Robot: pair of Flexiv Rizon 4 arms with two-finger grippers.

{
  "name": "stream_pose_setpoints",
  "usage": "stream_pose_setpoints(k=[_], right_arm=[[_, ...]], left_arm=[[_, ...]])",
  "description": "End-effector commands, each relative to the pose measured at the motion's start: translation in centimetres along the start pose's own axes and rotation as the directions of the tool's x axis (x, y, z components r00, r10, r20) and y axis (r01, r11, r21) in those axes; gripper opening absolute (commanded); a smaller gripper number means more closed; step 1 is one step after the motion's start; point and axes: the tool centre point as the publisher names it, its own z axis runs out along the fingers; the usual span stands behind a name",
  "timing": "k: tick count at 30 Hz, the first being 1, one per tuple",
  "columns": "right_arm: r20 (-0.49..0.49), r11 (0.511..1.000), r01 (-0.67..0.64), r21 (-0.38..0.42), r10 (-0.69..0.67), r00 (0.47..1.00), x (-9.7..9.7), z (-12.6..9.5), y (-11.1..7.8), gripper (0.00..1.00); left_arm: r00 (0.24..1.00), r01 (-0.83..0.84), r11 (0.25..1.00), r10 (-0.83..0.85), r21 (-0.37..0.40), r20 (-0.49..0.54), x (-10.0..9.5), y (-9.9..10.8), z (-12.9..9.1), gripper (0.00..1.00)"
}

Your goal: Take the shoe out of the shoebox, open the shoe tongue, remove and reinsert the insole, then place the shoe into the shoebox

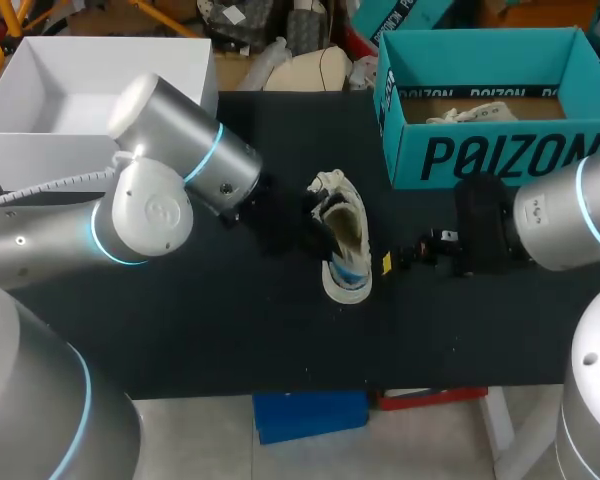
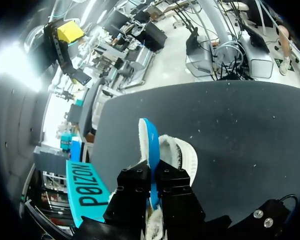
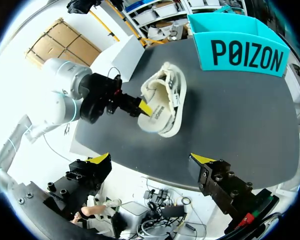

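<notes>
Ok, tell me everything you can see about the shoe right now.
The shoe is white to cream, fabric-looking, with a pale thick sole and a blue strip at one edge, lining or insole, I cannot tell. It lies tipped on the black table, near the middle, opening showing, outside the teal shoebox. The left gripper has its fingers shut on the blue strip from both sides. The right gripper is open and apart from it.

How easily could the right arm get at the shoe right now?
Probably yes: the right claw is open and faces the shoe across bare table, nothing between. The left claw grips the shoe's far side.
</notes>
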Motion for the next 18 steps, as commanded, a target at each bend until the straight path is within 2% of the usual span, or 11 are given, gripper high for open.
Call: stream_pose_setpoints(k=[1, 18], right_arm=[[0.003, 1.000, -0.001, 0.000, 0.001, 1.000, 0.1, 0.1, 0.0, 1.00], [0.003, 1.000, -0.001, 0.000, 0.001, 1.000, 0.1, 0.1, 0.0, 1.00]], left_arm=[[1.000, 0.004, 1.000, -0.004, -0.015, -0.001, 0.0, 0.6, 0.7, 0.00], [0.999, -0.023, 0.995, 0.020, -0.098, -0.036, -0.2, 2.4, 1.0, 0.00]])
